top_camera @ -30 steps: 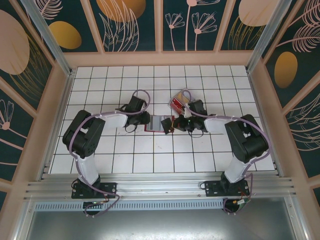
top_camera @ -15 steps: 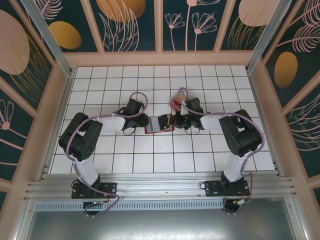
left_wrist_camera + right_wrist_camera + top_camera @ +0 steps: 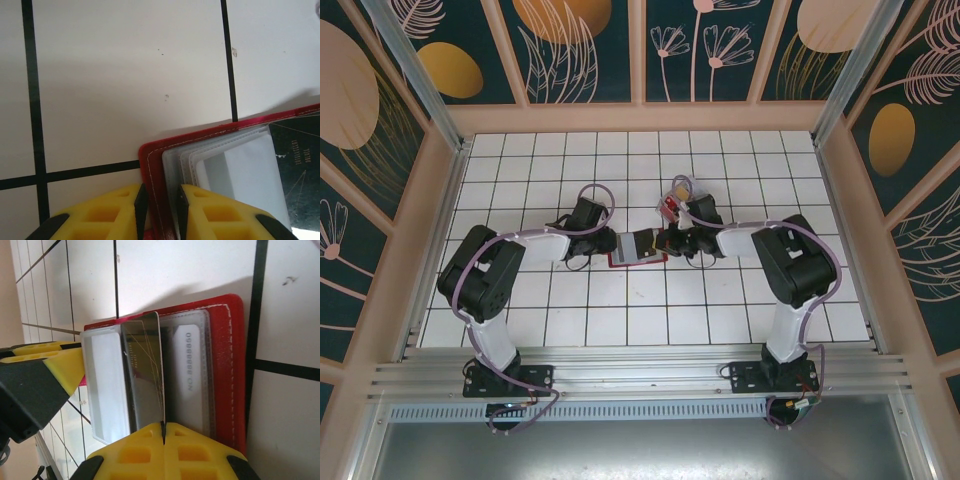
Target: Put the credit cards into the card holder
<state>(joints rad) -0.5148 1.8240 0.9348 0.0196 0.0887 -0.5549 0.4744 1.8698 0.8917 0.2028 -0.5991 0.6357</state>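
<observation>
Where the tiled table is seen from above, bare white tiles are left open to the left of the card holder and on its near side, and the wooden walls are kept well apart from it. At the card holder's left edge the left gripper is found. In the left wrist view its yellow fingers are held part open, and the red stitched rim of the card holder is between them, not yet gripped.

The card holder is laid open and flat on the tiles. A red cover with pale stitching and a rounded corner is shown, with clear sleeves stacked inside. A pale numbered card is seen within a sleeve near the right end.

Over the sleeves a dark card is held tilted on edge. Its near edge is clamped between the fully closed fingers of the right gripper, which is placed at the card holder's right end. Red and tan cards are seen just beyond that end.
</observation>
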